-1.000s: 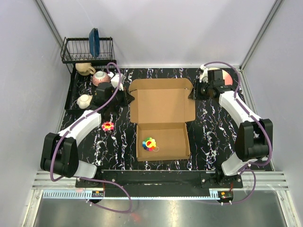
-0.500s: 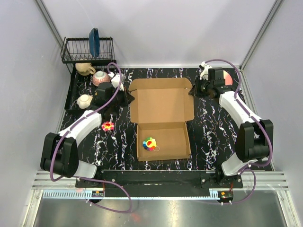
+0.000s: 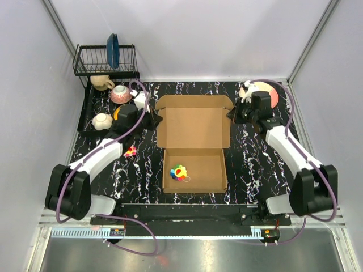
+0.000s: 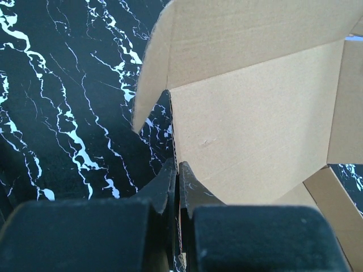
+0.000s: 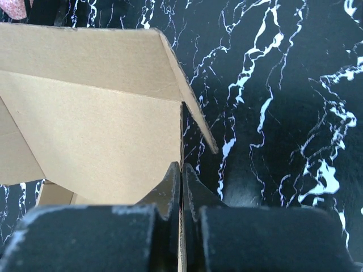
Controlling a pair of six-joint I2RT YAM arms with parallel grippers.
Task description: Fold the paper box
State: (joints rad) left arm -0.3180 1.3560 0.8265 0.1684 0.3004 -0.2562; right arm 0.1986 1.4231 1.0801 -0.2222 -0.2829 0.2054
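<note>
The brown paper box (image 3: 194, 144) lies in the middle of the table, its tray toward me and its lid panel (image 3: 193, 122) raised at the back. A small colourful flower toy (image 3: 179, 171) lies inside the tray. My left gripper (image 3: 152, 119) is shut on the lid's left edge; in the left wrist view (image 4: 177, 170) the cardboard edge runs between the closed fingers. My right gripper (image 3: 232, 113) is shut on the lid's right edge, and the right wrist view (image 5: 181, 170) shows the same pinch. The lid's side flaps (image 4: 148, 85) (image 5: 195, 110) stick outward.
A black dish rack (image 3: 105, 59) with a blue plate stands at the back left, with cups and bowls (image 3: 119, 93) below it. A second flower toy (image 3: 130, 151) lies under the left arm. A pink plate (image 3: 265, 90) sits behind the right gripper.
Both grippers have moved only a little with the lid edges. The lid panel looks about the same from above. More of the pink plate has become visible.
</note>
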